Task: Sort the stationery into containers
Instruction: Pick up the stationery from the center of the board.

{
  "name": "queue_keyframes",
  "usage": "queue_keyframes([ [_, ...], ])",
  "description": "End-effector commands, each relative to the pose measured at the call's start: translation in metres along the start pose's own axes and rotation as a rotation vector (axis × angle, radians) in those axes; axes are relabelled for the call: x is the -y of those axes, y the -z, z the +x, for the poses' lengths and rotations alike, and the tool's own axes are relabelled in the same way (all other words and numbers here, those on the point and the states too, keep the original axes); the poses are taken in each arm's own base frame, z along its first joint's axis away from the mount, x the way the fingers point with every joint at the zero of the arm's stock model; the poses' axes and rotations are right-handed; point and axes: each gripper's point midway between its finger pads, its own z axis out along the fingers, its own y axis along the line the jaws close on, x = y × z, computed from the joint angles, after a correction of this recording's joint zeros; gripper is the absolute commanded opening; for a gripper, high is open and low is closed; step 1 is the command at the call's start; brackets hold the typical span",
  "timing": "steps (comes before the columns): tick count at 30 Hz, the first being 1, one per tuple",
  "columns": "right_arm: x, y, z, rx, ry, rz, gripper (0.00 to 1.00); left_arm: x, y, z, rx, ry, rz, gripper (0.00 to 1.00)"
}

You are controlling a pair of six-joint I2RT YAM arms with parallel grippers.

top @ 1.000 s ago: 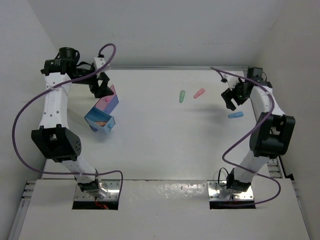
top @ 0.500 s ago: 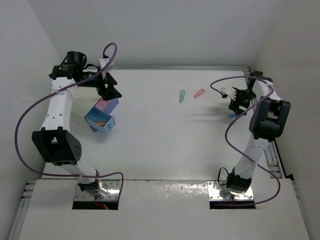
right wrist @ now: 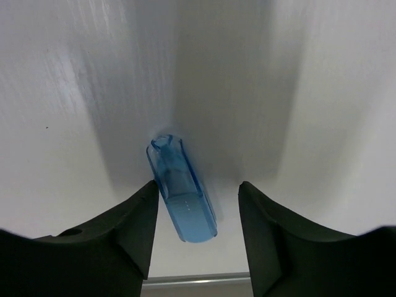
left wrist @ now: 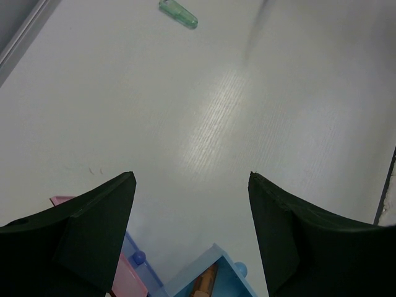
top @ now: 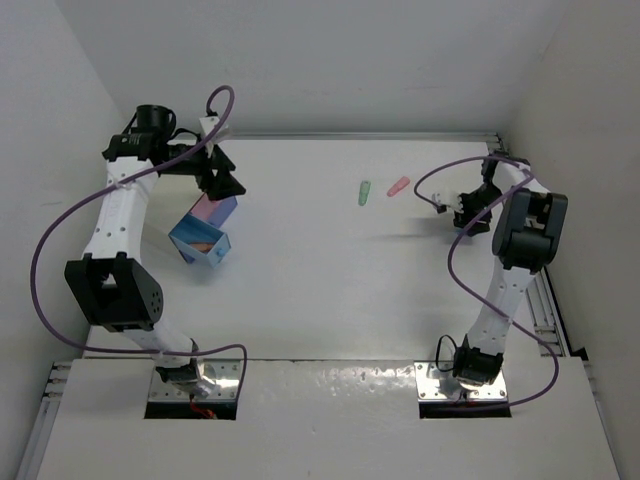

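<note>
Worktop (top: pixel 320 280) carries the blue box (top: pixel 200 243), with the pink box (top: pixel 212 208) touching its far side. We see our left hand (left wrist: pixel 191 179) hovering just beyond that blue box, spread open and empty. Well to the box's right, our right hand (right wrist: pixel 198 189) stands apart astride the light-blue piece (right wrist: pixel 182 198), which lies flat on the worktop.

A white table (top: pixel 330 285) stands boxed in by plain white walls (top: pixel 320 60) behind it and on both sides. A metal rail (top: pixel 553 315) runs along its right edge.
</note>
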Motion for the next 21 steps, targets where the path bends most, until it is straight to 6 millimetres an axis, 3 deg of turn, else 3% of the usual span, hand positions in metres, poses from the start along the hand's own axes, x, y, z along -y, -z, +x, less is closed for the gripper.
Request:
queue_keyframes([
  [1, 0.003, -0.002, 0.002, -0.010, 0.055, -0.018, 0.53, 0.008, 0.007, -0.017, 0.048, -0.037, -0.013, 0.79],
  [5, -0.003, -0.008, 0.004, -0.022, 0.063, -0.049, 0.47, 0.011, 0.013, -0.014, 0.056, -0.027, -0.021, 0.79],
  [9, -0.014, -0.009, -0.004, -0.023, 0.078, -0.082, 0.33, 0.009, 0.020, -0.015, 0.088, -0.020, -0.048, 0.77],
  [12, -0.015, 0.001, -0.027, 0.027, 0.047, -0.064, 0.23, 0.007, 0.020, -0.013, 0.116, 0.006, -0.075, 0.76],
  [13, -0.013, 0.013, -0.038, 0.046, 0.041, -0.040, 0.16, 0.009, 0.016, -0.007, 0.118, 0.028, -0.069, 0.76],
  [15, -0.011, 0.024, -0.069, 0.129, 0.014, -0.003, 0.05, 0.008, 0.018, -0.015, 0.161, 0.045, -0.093, 0.75],
  [16, -0.007, 0.041, -0.090, 0.161, -0.006, 0.040, 0.02, 0.009, 0.018, -0.018, 0.186, 0.070, -0.106, 0.75],
  [19, -0.004, 0.064, -0.147, 0.342, -0.065, 0.100, 0.00, 0.020, 0.019, -0.026, 0.223, 0.078, -0.101, 0.75],
  [21, -0.007, 0.091, -0.201, 0.496, -0.132, 0.114, 0.00, 0.027, 0.011, -0.025, 0.239, 0.114, -0.090, 0.75],
])
